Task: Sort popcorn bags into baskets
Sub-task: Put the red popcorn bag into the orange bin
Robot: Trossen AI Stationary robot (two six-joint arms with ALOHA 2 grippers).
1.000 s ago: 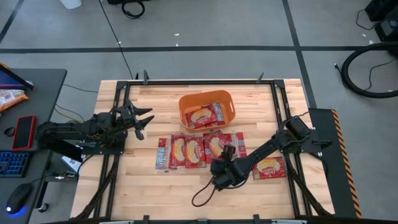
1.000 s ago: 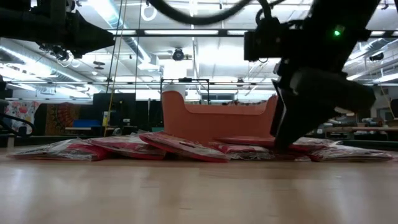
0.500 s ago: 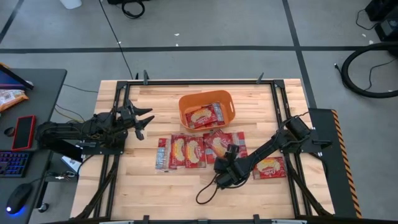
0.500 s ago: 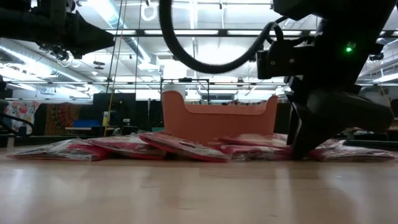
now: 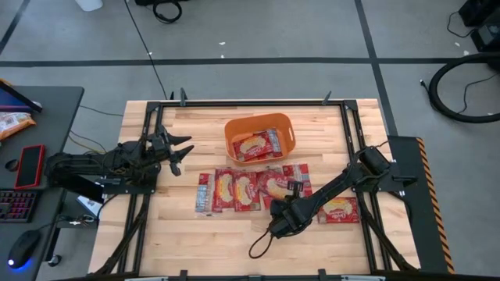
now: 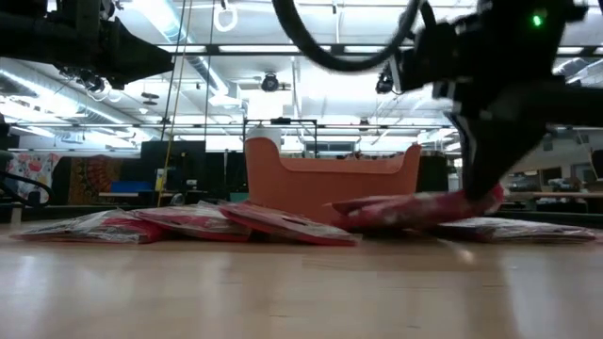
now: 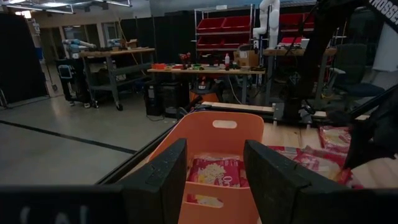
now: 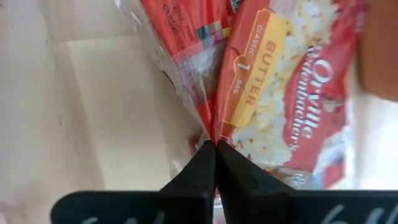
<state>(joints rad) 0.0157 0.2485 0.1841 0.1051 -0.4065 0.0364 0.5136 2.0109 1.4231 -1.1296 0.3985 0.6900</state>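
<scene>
- Right gripper [image 5: 291,190]: low over the middle of the table, at the right end of the row of packets. Its fingers [image 8: 205,168] are pressed together on the edge of one popcorn bag [image 8: 280,93], pinching the clear wrapper where it folds.
- Held bag: red, with a yellow band reading "BUTTER" and a cream picture of popcorn; part of a brand name shows in white letters. In the low view this bag [image 6: 415,209] is tilted, its gripped end raised off the wood while the other end lies low among the rest.
- Row of bags [image 5: 230,190]: flat red packets with yellow-cream centres and pale end panels, lying side by side and partly overlapping on the wooden table [image 5: 195,242], just on the near side of the basket.
- Single bag [image 5: 340,210]: lies apart at the right of the table, partly under the right arm.
- Basket [image 5: 259,137]: an orange tub with rounded corners and a flared rim, at the far middle of the table. Red bags [image 7: 214,172] already lie inside it.
- Left gripper [image 5: 178,151]: waits at the left side of the table, above the surface, its fingers [image 7: 166,174] spread and empty, pointing toward the basket.
</scene>
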